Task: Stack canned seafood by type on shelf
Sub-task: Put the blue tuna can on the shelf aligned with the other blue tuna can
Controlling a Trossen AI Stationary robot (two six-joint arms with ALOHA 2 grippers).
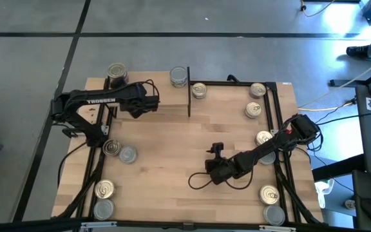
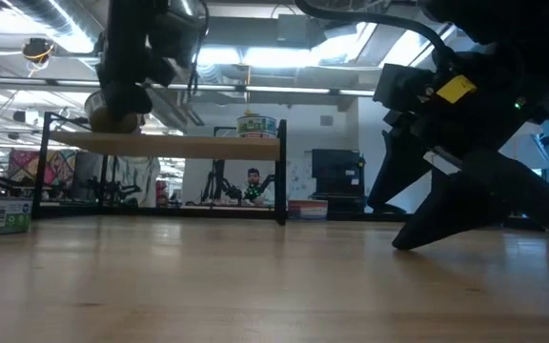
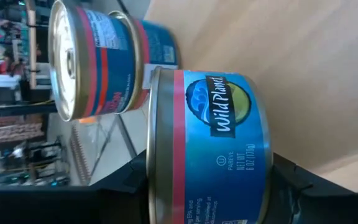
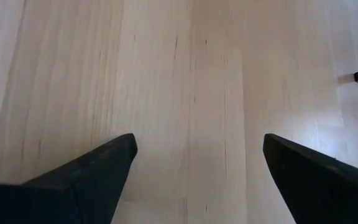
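The left gripper (image 3: 207, 180) holds a blue-labelled Wild Planet tin (image 3: 207, 146) clamped across its flat lid and base, poised over the left end of the raised wooden shelf (image 1: 166, 106), where a second blue tin (image 3: 98, 59) with a pale gold lid already sits just beside it. In the low view the held tin (image 2: 112, 112) hangs at about the level of the shelf plank, though whether it touches the wood cannot be told. The right gripper (image 4: 194, 165) rests low over bare tabletop (image 1: 166, 154) near the middle of the table, its jaws spread wide with nothing between them. Other tins lie scattered: one (image 1: 180, 77) at the shelf's right end, a pair (image 1: 120, 150) on the table's left, more in the near-left corner (image 1: 103, 193), and several along the right side (image 1: 257, 100). These are short, rigid metal cans, likely dense for their size, so they should neither crush nor flex under the fingers; the smooth printed wall looks slippery, though, and a tilted tin could slide. The sound hold appears to be the one shown, fingers on the flat lid and base, leaving the round wall free. A can set off-centre on a rimmed lid could tip or roll away.
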